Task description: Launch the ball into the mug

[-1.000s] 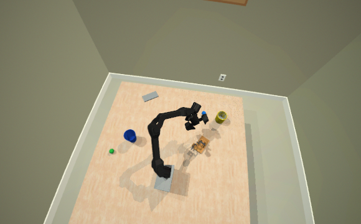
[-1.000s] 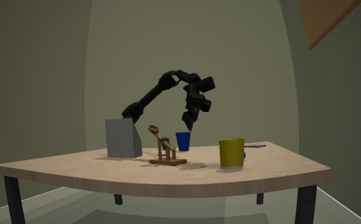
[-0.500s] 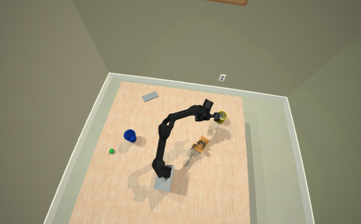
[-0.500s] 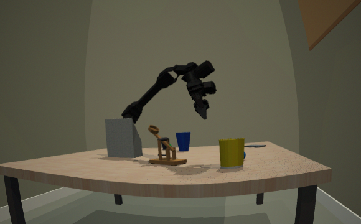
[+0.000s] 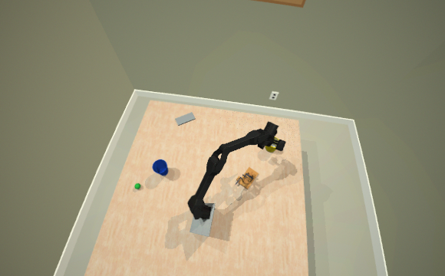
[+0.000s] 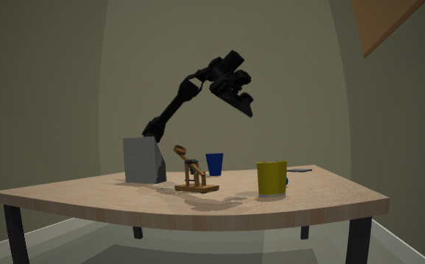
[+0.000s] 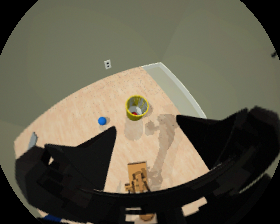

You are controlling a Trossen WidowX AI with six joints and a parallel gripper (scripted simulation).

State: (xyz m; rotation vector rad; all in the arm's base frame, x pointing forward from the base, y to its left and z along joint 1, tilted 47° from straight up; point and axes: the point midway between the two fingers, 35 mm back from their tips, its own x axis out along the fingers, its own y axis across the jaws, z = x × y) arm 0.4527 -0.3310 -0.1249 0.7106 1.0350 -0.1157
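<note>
The yellow mug [image 5: 271,149] [image 6: 272,180] [image 7: 137,107] stands upright near the table's far right corner in the top view. In the wrist view a small red thing [image 7: 135,113], which looks like a ball, shows inside it, low down. The wooden catapult [image 5: 250,173] [image 6: 197,188] [image 7: 137,169] stands between the arm's base and the mug. Its throwing arm slants up in the exterior view, and no ball shows in its cup [image 6: 179,149]. My gripper [image 7: 146,123] is open and empty, high above the table, over the mug's side in the top view, touching nothing.
A blue ball [image 7: 102,121] lies beside the mug. A blue cup [image 5: 160,167] [image 6: 215,164] and a green ball [image 5: 137,186] are at the left in the top view. A flat grey plate [image 5: 185,119] lies near the back edge. The grey base block [image 6: 139,159] carries the arm.
</note>
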